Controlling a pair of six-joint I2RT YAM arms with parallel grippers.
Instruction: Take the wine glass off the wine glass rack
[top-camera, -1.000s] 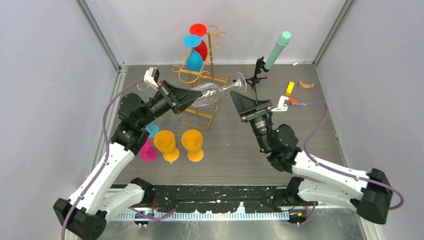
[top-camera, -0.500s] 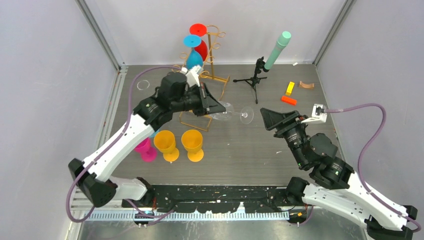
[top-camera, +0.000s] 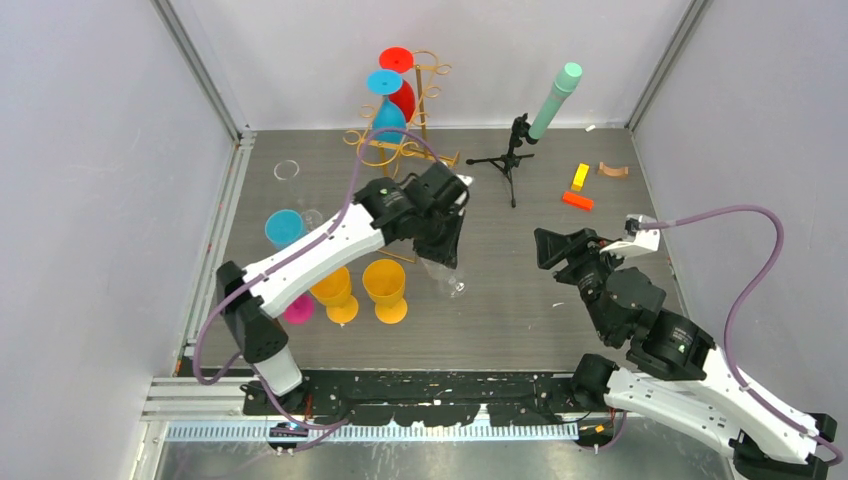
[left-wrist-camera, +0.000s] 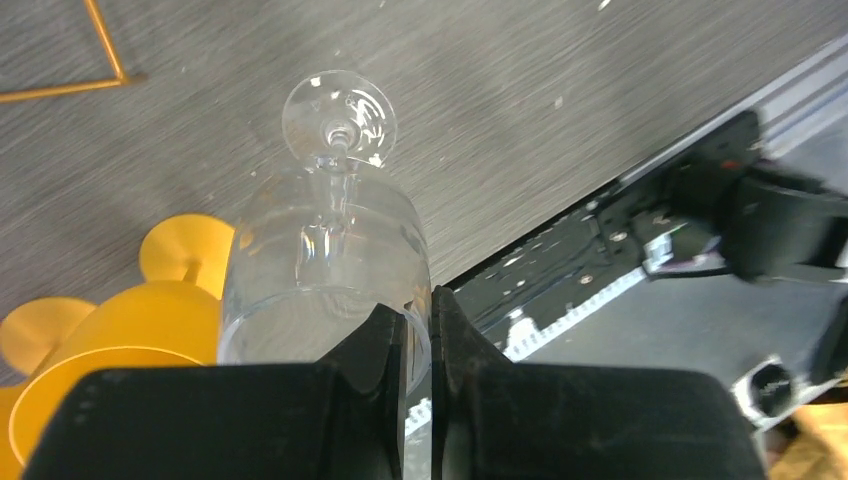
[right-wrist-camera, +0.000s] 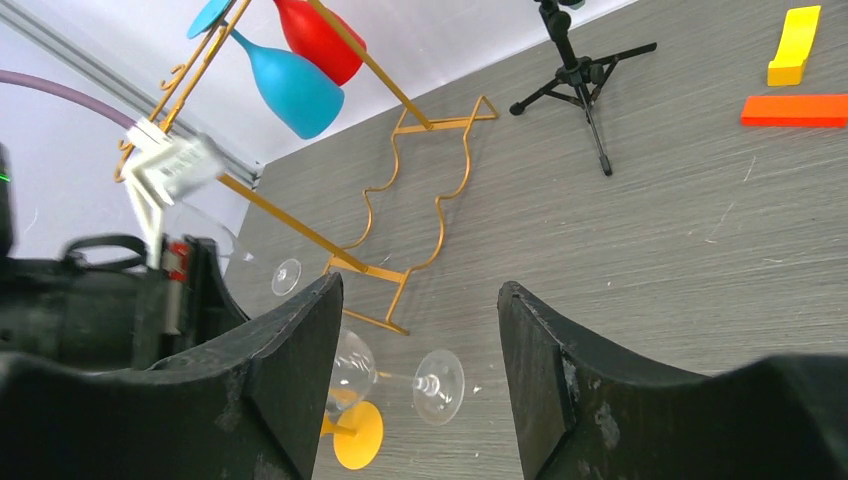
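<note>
We are holding the wine glass (left-wrist-camera: 325, 240) with the left gripper (left-wrist-camera: 418, 322). Its jaws are nearly closed and are pinching the rim, with the thin wall passing between the two fingers. The glass is hanging foot down over the table (top-camera: 520, 300) and is already free of the rack (top-camera: 405, 150), which is standing at 11 o'clock from it in the top view. We are judging that the step in hand is the setting-down, so the taking-off itself is looking nearly done. To do it well, we are thinking the descent should be slow and straight, because the glass is gripped at one point of the rim only and may be swinging. It is looking a little tilted, and we cannot tell if the foot is touching the table yet. A yellow cup (top-camera: 385, 288) is standing just beside the glass at 9 o'clock, so we should be aiming the foot toward 3 o'clock, where the table is showing bare. The right gripper (right-wrist-camera: 420, 290) is hovering at 3 o'clock, wide open, holding nothing, and well apart from the glass.
</note>
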